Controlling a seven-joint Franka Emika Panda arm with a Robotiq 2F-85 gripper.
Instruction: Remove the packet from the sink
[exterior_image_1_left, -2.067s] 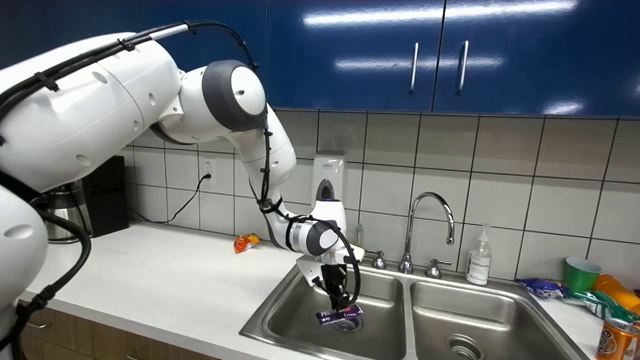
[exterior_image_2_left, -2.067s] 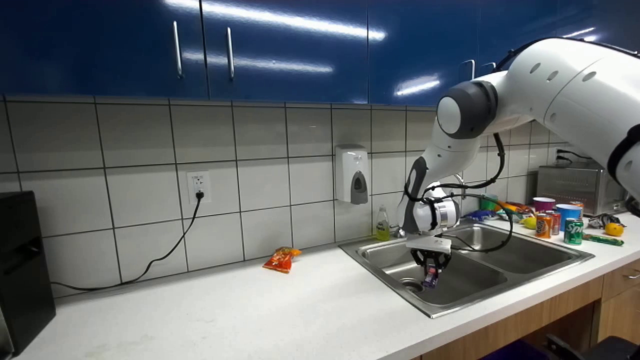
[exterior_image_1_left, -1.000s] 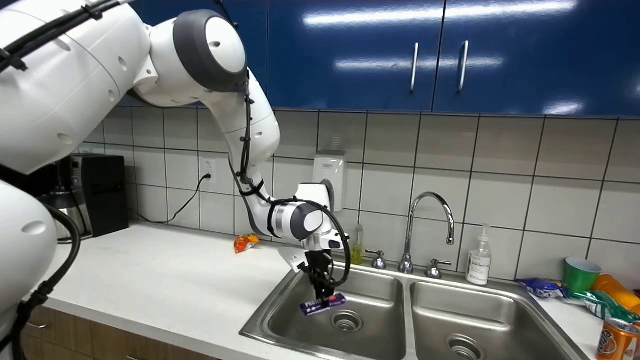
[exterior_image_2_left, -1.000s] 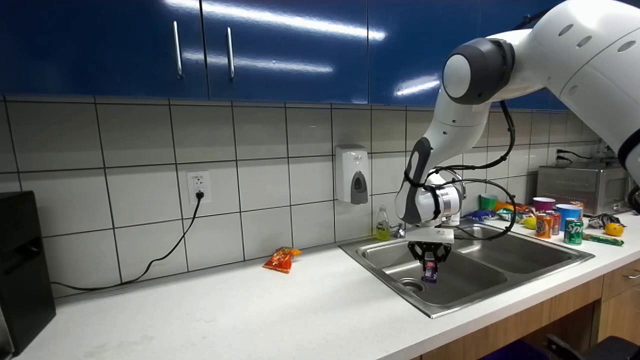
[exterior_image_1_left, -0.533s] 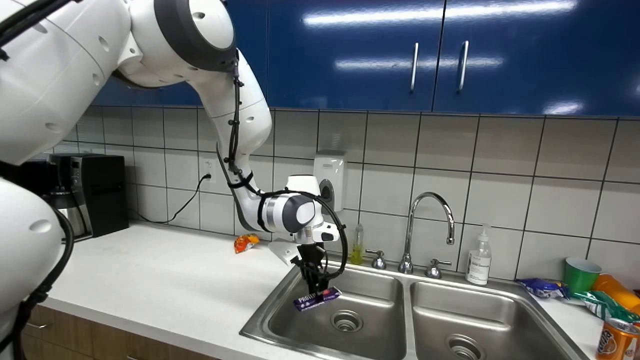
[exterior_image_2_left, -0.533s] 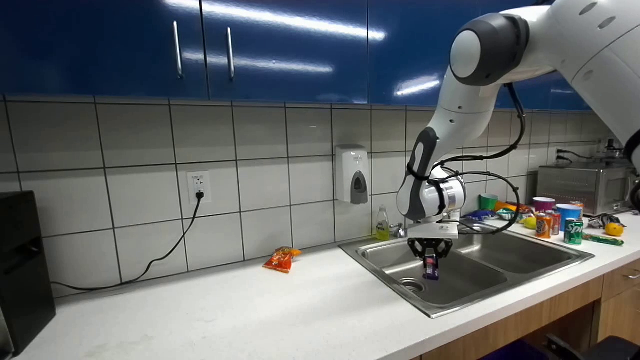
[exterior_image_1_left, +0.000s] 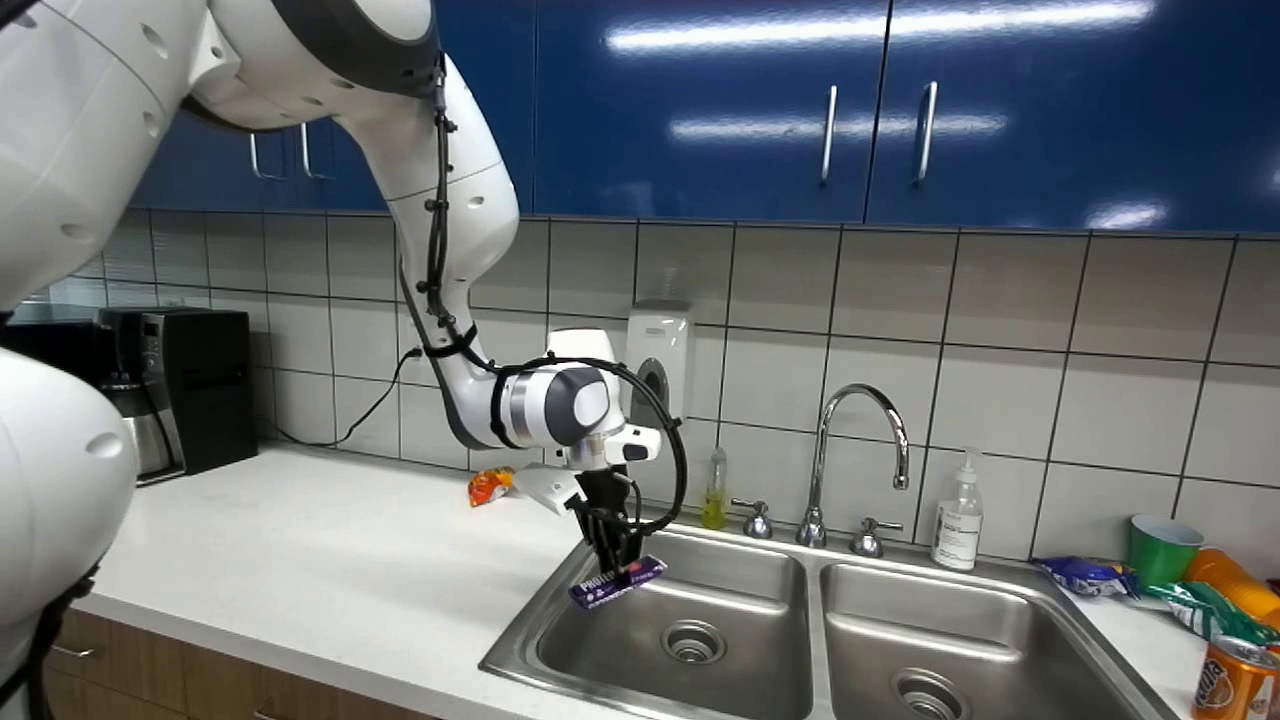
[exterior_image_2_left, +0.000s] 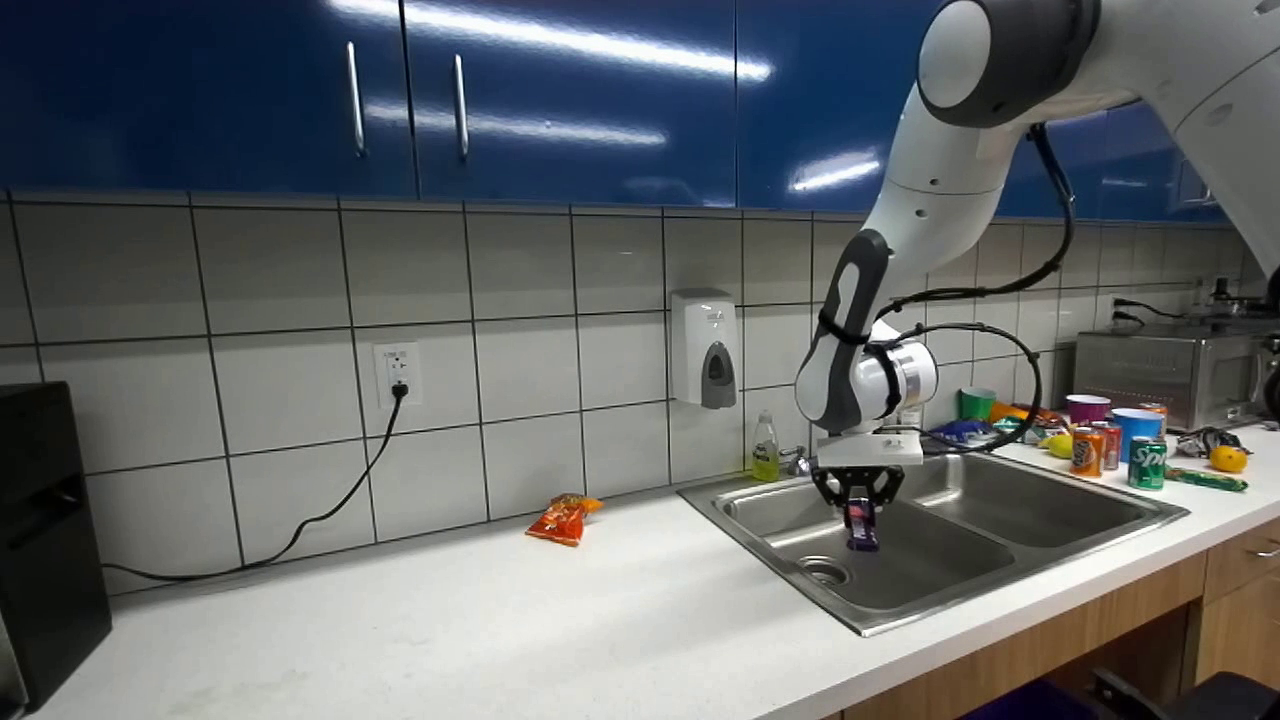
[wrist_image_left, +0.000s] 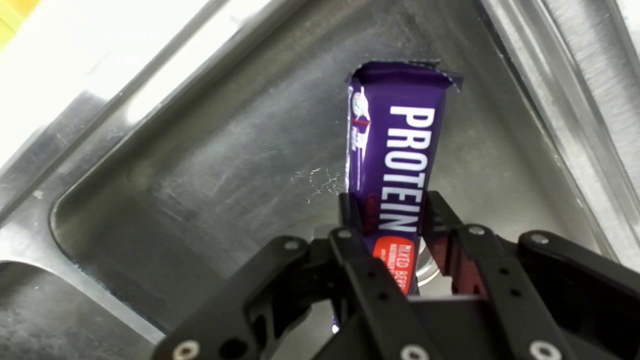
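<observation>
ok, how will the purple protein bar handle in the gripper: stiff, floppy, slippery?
Probably fairly stiff: the protein bar looks straight where it sticks out from the gripper. Maybe a bit slippery, since its surface looks smooth and shiny. The end flap would likely crumple if bumped, as it looks thin.

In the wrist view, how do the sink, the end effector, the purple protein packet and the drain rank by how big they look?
Largest to smallest:
1. Sink, filling most of the picture
2. End effector, enlarged by nearness
3. Purple protein packet
Not rankable: drain, mostly hidden, only an edge showing.
</observation>
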